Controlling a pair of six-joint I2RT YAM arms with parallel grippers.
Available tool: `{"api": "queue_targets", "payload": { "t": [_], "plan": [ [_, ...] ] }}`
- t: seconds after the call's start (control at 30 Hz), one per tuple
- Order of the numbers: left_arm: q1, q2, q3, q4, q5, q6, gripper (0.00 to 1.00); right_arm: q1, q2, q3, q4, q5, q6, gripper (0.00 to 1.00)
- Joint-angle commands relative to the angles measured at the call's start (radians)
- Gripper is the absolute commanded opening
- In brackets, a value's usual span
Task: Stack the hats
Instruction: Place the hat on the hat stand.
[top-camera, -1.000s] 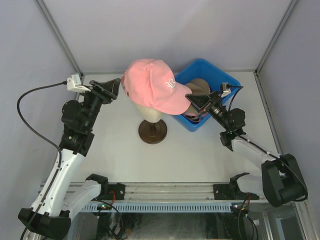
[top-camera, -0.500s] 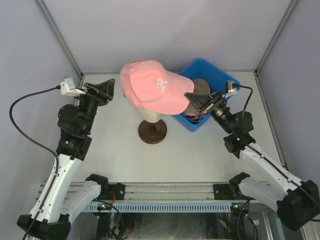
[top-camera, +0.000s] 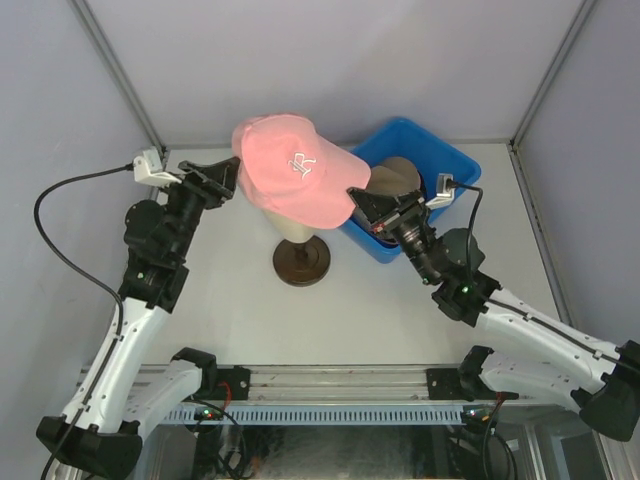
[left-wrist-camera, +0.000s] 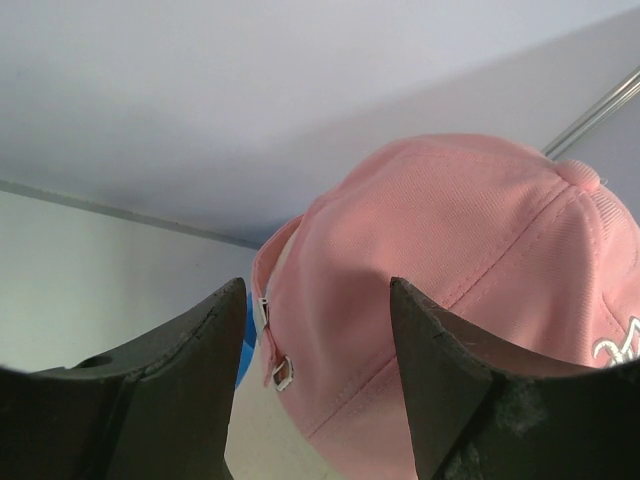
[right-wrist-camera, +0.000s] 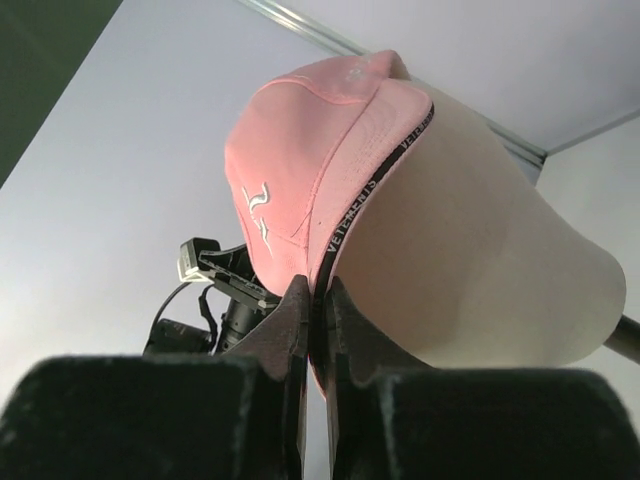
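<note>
One pink cap (top-camera: 290, 165) sits over the beige mannequin head (top-camera: 300, 228), which stands on a round brown base (top-camera: 302, 262) near the middle of the bench (top-camera: 230, 300). The cap has white embroidery on the front of its crown. Its brim points toward the right arm and reaches over the left corner of the blue bin (top-camera: 445, 152).

The right gripper (top-camera: 362, 202) is clenched on the tip of that brim. Its wrist view shows the two fingers pressed together with the pink edge pinched between them, and the cap's black inner band and the smooth head above.

The left gripper (top-camera: 232, 176) is released, jaws part open, and hangs just beside the back of the cap at crown height. In its wrist view the cap's rear, with the adjusting strap and metal buckle (left-wrist-camera: 281, 371), lies beyond the gap between the fingers. Whether either finger touches the fabric cannot be told.

One tan cap (top-camera: 396, 178) lies inside the bin, partly behind the right gripper.
</note>
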Motion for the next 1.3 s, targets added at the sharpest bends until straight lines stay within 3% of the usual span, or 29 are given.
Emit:
{"api": "queue_targets", "payload": {
  "t": [0.0, 0.3, 0.6, 0.8, 1.0, 1.27],
  "plan": [
    [0.007, 0.011, 0.037, 0.047, 0.031, -0.004, 0.63, 0.1, 0.005, 0.045, -0.034, 0.254, -0.04, 0.0],
    [0.006, 0.016, 0.033, 0.055, 0.027, -0.011, 0.62, 0.298, 0.019, 0.054, -0.062, 0.606, -0.017, 0.0],
    [0.005, -0.043, 0.044, -0.039, -0.064, -0.006, 0.65, 0.384, 0.068, 0.131, -0.175, 0.766, 0.022, 0.0],
    [0.005, -0.136, -0.097, -0.07, -0.21, -0.012, 0.69, 0.394, 0.082, 0.141, -0.275, 0.812, 0.12, 0.0],
    [0.006, -0.146, -0.285, 0.099, -0.198, -0.076, 0.71, 0.353, 0.03, 0.141, -0.409, 0.798, 0.196, 0.0],
    [-0.011, -0.113, -0.582, 0.475, -0.077, -0.079, 0.71, 0.205, -0.013, 0.141, -0.439, 0.601, 0.175, 0.0]
  ]
}}
